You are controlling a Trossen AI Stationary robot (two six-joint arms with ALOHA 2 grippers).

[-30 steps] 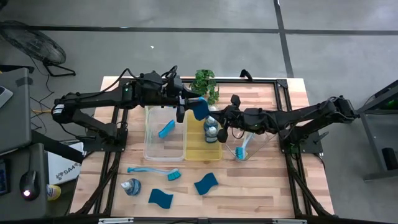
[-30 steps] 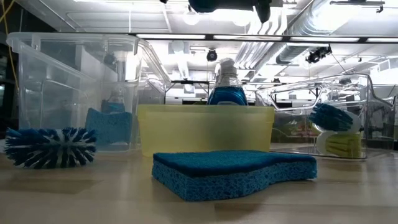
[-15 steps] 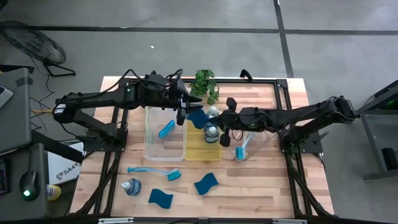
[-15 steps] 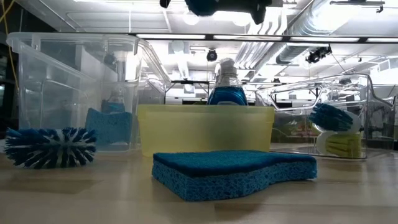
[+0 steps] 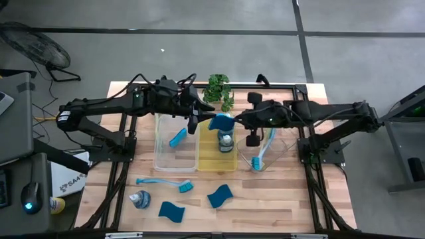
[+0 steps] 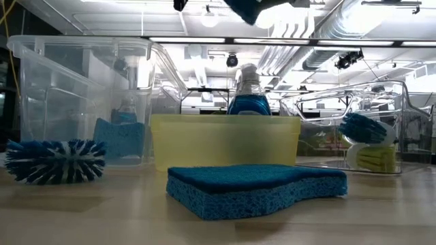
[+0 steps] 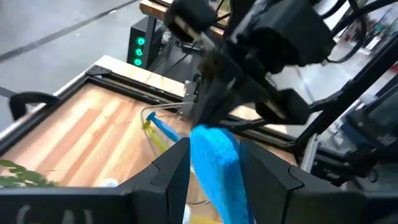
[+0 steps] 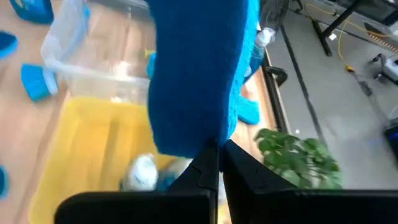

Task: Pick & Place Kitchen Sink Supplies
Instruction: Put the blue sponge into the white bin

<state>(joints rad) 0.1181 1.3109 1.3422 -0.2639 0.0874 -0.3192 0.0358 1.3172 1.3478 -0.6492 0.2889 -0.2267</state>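
1. Blue sponge point(image 5: 220, 121) is in the air above the yellow tray point(image 5: 217, 161), gripped from both sides at once. In the low view it shows only at the top edge point(image 6: 246, 8).
2. Left end effector point(image 7: 213, 163): fingers part-open, clamped on the sponge's flat faces; sponge stands upright between them.
3. Right end effector point(image 8: 217, 155): fingers fully closed, pinching the sponge's edge.
4. Yellow tray holds 2 soap bottles point(image 5: 226, 139), upright, blue liquid, pale caps, directly below the held sponge.
5. Clear tray point(image 5: 174, 163) just left of the yellow one: 1 blue sponge point(image 5: 177, 137) inside, leaning on the wall.
6. Clear tray point(image 5: 281, 151) right of the yellow one: 2 dish brushes point(image 5: 260, 156), one blue, one yellow-green.
7. Loose on the tabletop point(image 5: 279, 199), nearer front edge: blue long-handled brush point(image 5: 166, 183), 2 sponges point(image 5: 171, 212) point(image 5: 220, 196), 1 soap bottle standing upright.
8. Potted plant point(image 5: 218, 88) at the back edge, behind the trays.
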